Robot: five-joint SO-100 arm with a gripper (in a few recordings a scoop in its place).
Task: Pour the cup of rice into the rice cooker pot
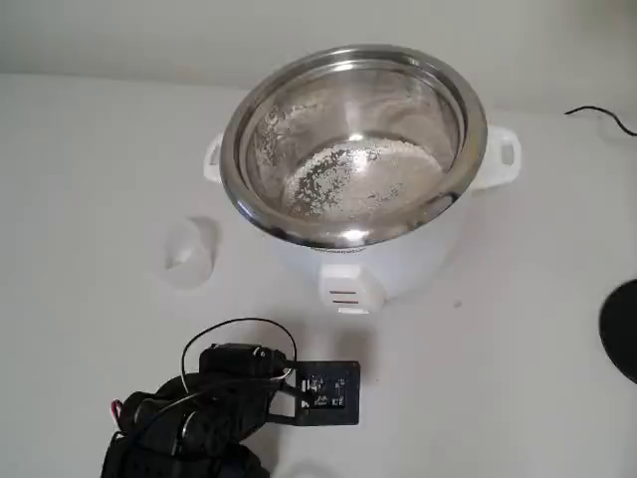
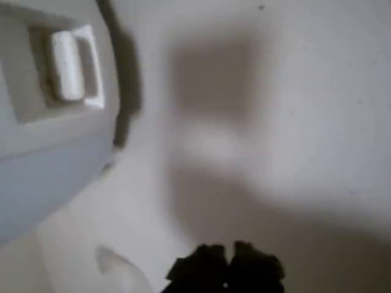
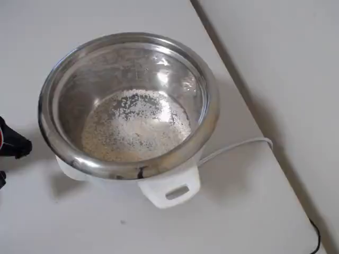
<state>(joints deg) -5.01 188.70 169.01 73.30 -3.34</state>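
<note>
Rice (image 1: pixel 353 179) lies in a thin layer across the bottom of the pot (image 1: pixel 261 112), with some grains stuck up the steel wall; the overhead view shows the same spread (image 3: pixel 135 127). Judged from that, the pour looks done. Pot sits in the white cooker (image 1: pixel 418 261), switch panel facing the arm.

Cup (image 1: pixel 189 251) rests on the worktop (image 1: pixel 80 179) just beside the cooker, on the left in the fixed view. It looks tipped on its side and empty, though it is pale against the white surface and hard to read.

Arm (image 1: pixel 199 418) is folded low at the near edge, well apart from cup and cooker, likely parked clear of both. In the wrist view the jaws (image 2: pixel 226 265) show as a dark blurred mass holding nothing; seemingly together, but I cannot tell for sure. A cable (image 3: pixel 233 148) trails from the cooker.
</note>
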